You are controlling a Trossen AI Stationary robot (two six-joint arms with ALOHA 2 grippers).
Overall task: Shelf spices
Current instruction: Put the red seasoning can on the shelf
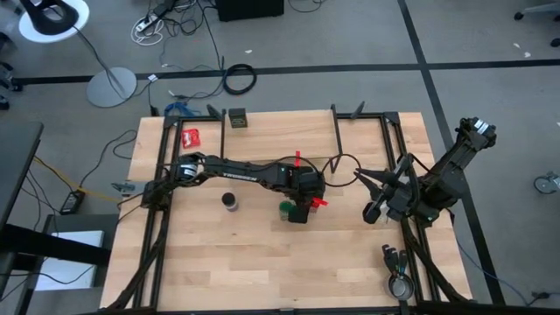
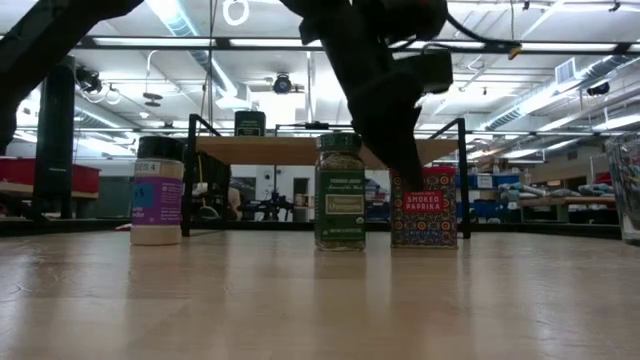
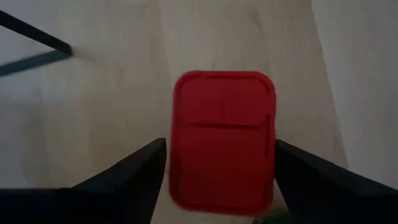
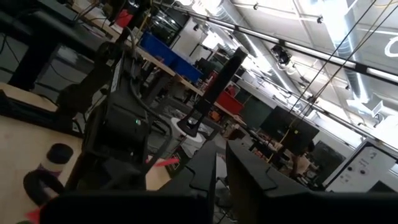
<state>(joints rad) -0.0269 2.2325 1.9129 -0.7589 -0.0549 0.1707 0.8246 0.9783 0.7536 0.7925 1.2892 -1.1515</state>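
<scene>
Black-cap jar [image 2: 157,191] stands left, untouched. Green jar [image 2: 340,192] mid-table, just beside red tin [image 3: 222,142]. Left gripper [image 3: 217,180] straddles tin from above, fingers spread, not yet pinching; prob. lining up grab. Shelf [image 2: 300,150] behind, olive tin [image 1: 237,118] on it. Right gripper [image 1: 374,213] parked right, fingers nearly together, empty.

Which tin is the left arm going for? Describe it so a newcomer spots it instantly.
Start at the wooden table and follow the left arm to its end effector near the middle. Directly below its open fingers stands the red square tin, labelled smoked paprika. The green jar beside it is round and glass; this one is flat-sided and red.
</scene>
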